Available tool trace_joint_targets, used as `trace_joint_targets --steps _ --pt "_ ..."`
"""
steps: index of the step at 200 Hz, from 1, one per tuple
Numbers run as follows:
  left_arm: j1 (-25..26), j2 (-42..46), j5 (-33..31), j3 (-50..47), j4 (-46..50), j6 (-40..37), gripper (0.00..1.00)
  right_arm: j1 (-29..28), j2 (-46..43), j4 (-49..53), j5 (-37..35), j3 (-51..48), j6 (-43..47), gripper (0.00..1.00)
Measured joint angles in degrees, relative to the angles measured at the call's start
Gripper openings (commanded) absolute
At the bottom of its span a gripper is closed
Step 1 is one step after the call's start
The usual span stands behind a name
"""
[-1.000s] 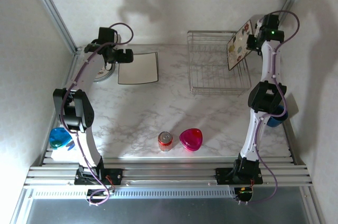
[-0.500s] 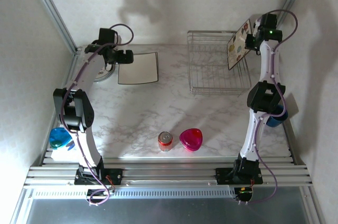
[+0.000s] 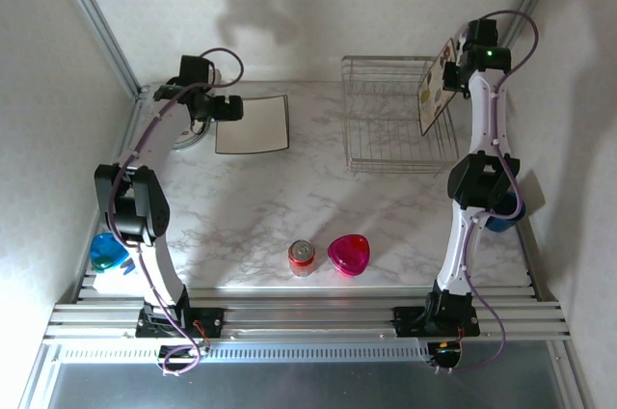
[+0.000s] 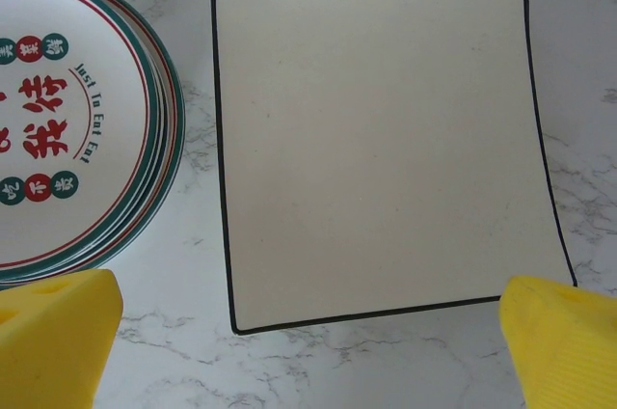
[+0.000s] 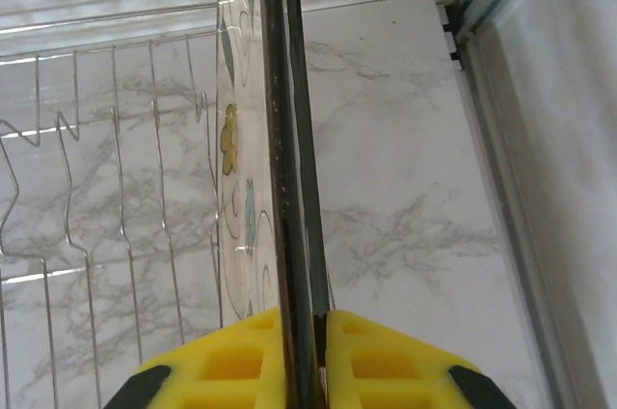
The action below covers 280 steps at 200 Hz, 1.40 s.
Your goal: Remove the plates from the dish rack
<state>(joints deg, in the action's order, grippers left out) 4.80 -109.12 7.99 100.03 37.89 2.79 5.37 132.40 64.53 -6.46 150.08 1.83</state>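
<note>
Your marble table [image 3: 260,206] carries two stacked square plates [image 4: 386,149] directly under the left claw [image 4: 308,332], with a pile of round plates [image 4: 67,110] by its left finger. The wire dish rack [image 3: 390,124] stands below the right claw [image 3: 445,69]. A red can [image 3: 302,258] and pink heart dish [image 3: 348,254] sit much nearer your bases than both claws.

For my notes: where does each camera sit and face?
Top external: above, behind the bases, facing down on the marble table; both arms.
Left wrist: faces down at cream square plates, round white plates; open left claw.
Right wrist: faces edge-on a floral square plate; right claw shut on it.
Shared: top and right wrist show that plate, silver wire dish rack.
</note>
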Motion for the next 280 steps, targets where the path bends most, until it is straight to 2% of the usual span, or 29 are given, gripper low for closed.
trace_joint_targets --steps 83,149,179,230,254,280 --pt "0.02 2.49 0.26 -1.95 -0.94 0.0 1.0 -1.2 -7.56 1.25 -4.68 -0.2 1.92 0.0" --pt "0.02 2.91 0.26 -3.21 -1.44 0.0 1.0 -3.32 -9.84 2.56 -4.39 -0.2 2.05 0.0" --pt "0.02 2.91 0.24 -3.52 -1.4 0.0 1.0 -3.8 -10.97 2.73 -2.14 -1.7 1.27 0.0" --pt "0.02 2.97 0.24 -3.52 -1.42 0.0 1.0 -3.76 -23.39 -2.64 10.38 -17.55 -5.38 0.0" --pt "0.02 3.02 0.28 -3.54 -1.46 0.0 1.0 -3.76 -32.33 -10.69 18.38 -30.01 -10.62 0.0" --pt "0.02 3.02 0.79 -3.69 -1.86 0.0 1.0 -3.8 -41.53 -24.15 27.36 -46.51 -18.56 0.0"
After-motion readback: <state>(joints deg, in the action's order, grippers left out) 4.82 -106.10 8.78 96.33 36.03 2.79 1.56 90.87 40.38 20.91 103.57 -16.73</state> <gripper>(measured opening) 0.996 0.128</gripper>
